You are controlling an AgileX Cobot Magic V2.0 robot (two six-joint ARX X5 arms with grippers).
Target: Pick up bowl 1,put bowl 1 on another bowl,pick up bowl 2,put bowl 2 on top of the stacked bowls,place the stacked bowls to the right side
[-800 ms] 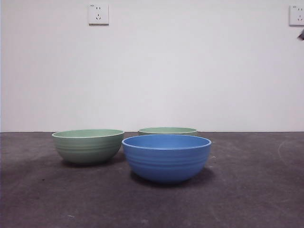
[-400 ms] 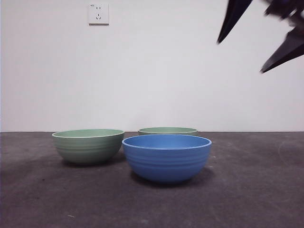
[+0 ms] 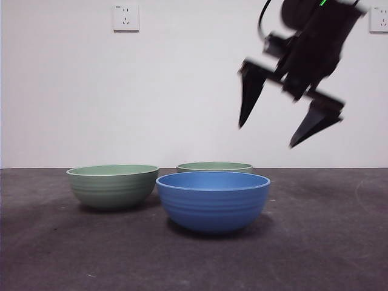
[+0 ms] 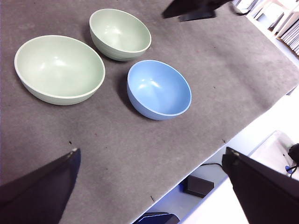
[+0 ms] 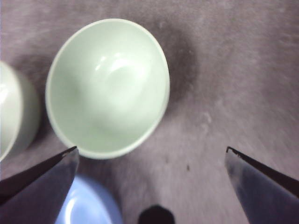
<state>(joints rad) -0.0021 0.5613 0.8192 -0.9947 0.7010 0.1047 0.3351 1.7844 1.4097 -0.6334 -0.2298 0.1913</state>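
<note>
Reaching for bowl 1: the first step is in hand; nothing is lifted and nothing is stacked yet.

Bowl 1: judged to be the far green bowl, since the right wrist view looks almost straight down into it. It sits upright on the table, behind the blue bowl in the front view, where only its rim shows.

Blue bowl: upright, nearest the front camera, empty inside in the left wrist view. This is the one to stack onto.

Near green bowl: the second green bowl stands beside the blue one, apart from it, and is likely bowl 2.

Right gripper: the right gripper hangs in the air above and to one side of the bowls, jaws spread wide, holding nothing. It is blurred, so its exact height over the far bowl is hard to judge.

Left gripper: the left gripper waits high over the table edge, jaws wide apart and empty.

Next move: I judge it must descend so that one jaw goes inside the rim of the far green bowl and one outside, then close.

Count: two green bowls, one blue bowl, two grippers.
</note>
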